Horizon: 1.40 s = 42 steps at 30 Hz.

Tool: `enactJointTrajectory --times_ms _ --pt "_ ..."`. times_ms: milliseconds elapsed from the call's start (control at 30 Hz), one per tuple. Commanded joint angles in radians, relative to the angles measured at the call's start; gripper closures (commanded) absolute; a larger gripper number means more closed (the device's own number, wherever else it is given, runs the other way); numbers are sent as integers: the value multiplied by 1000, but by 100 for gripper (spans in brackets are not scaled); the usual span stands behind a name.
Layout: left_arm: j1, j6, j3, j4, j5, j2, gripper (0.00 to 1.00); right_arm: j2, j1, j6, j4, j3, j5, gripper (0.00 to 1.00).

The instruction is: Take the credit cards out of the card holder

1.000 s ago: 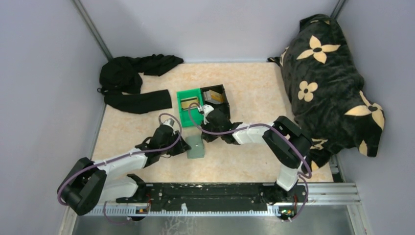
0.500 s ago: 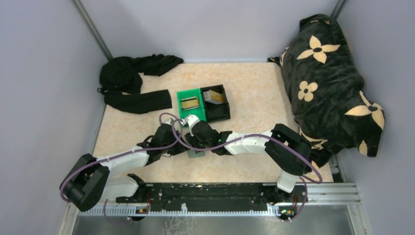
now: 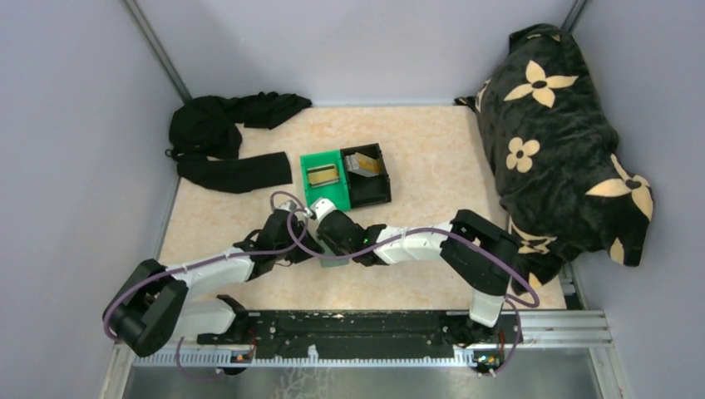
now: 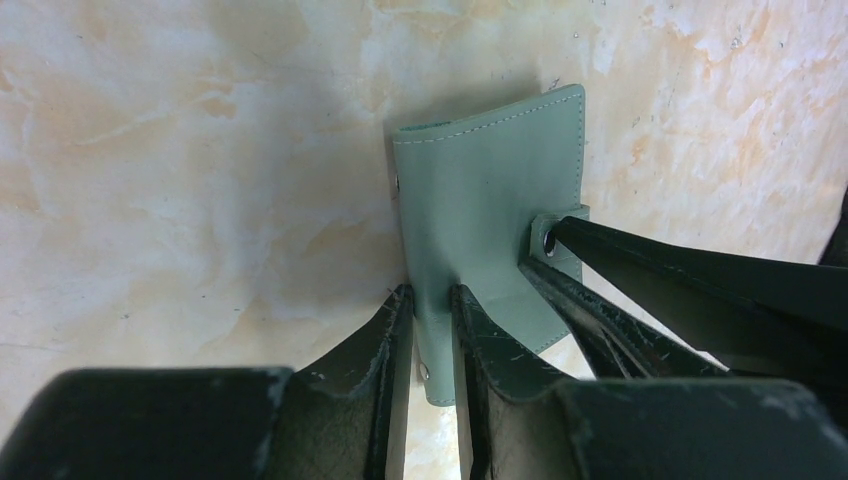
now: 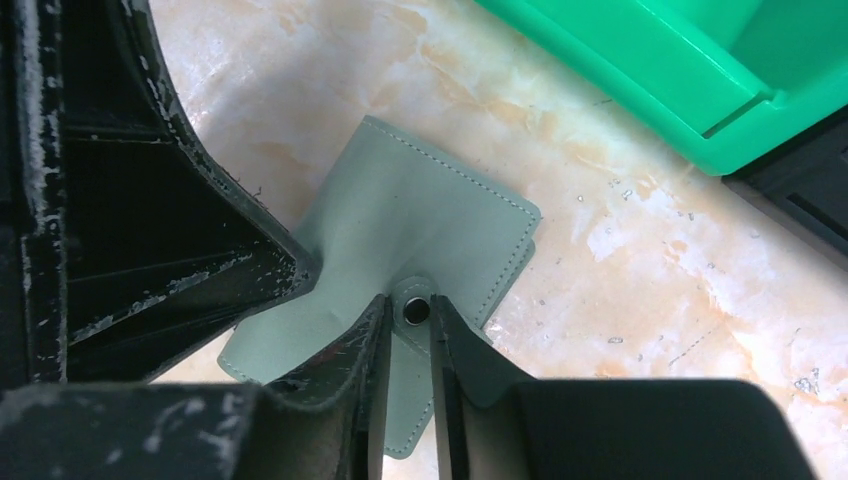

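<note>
The left claw (image 4: 428, 292) is pinching the wallet (image 4: 485, 190) along its left long edge, the fingers close together with the soft panel between them. The wallet is lying folded shut on the desk (image 4: 180, 150), just in front of the two bins, and no card is showing from it.

It is looking light and limp, so it is probably going to buckle or slide under a pull unless it is being pinned like this. The best hold for opening it is likely the snap tab (image 4: 553, 232).

The right claw (image 5: 410, 302) is straddling that tab, its fingers narrowly apart and touching the tab's sides. I cannot tell whether it is gripping yet.

Farther back, one tan card (image 3: 322, 174) is lying in the green bin (image 3: 304, 179), and a thick grey and yellow stack is sitting in the black bin (image 3: 374, 191). Any cards inside are likely stiff, thin and slick, and best taken by an exposed edge.
</note>
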Motion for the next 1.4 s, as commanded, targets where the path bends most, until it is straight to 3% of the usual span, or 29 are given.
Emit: enactJointTrajectory --times_ms 0,167,333,500,767,1133,1367 --pt "-5 13 -3 -40 -11 29 74 38 18 2 -74 23 22 85" --pt "-5 12 2 -38 -7 38 74 46 10 64 -67 14 -12 100" --pt "-5 10 3 -27 -1 58 74 -8 -38 144 39 -50 -178 100" --pt "-4 2 2 -6 12 85 74 -113 -153 288 268 -201 -406 100" --pt "-4 6 8 14 6 93 74 -198 -210 339 310 -276 -441 100" --pt "19 -2 27 49 44 115 74 -321 -250 376 232 -370 -307 100" --pt "21 -5 36 46 46 99 74 -338 -251 350 38 -353 -112 100"
